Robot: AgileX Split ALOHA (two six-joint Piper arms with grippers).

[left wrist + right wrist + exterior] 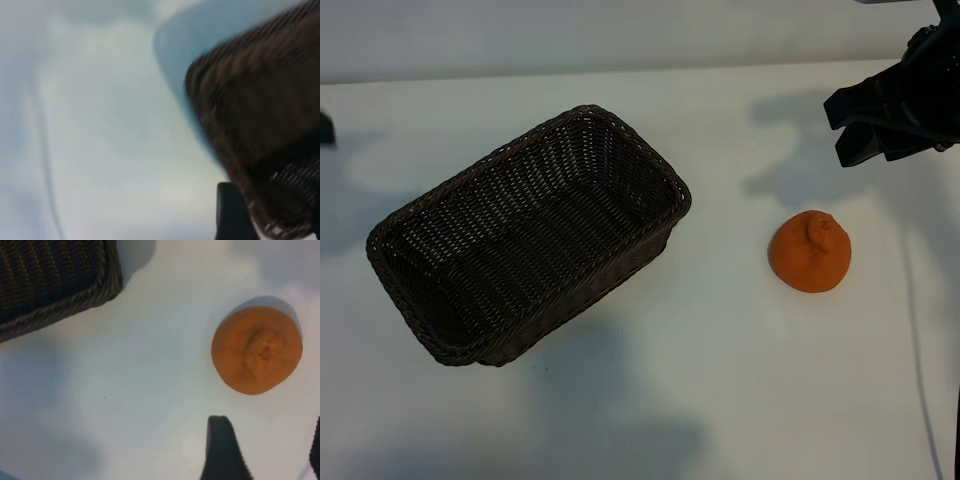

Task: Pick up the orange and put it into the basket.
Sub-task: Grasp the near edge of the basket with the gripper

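The orange (809, 252) sits on the desk (740, 380), apart from the basket (390, 262). The right gripper (868, 128) hangs above it, jaws spread, gripping nothing. The left gripper (235, 212) is by the basket; its jaws are part open.

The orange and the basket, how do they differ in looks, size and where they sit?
The orange is bright, matte and roundish with a knobby stem end pointing up; the basket is dark brown woven wicker, rectangular with rounded corners. The orange is much smaller than the basket. The orange lies at the exterior view's right, close below the right gripper; the basket sits left of centre, set at an angle. Both rest on the white table, apart from each other.
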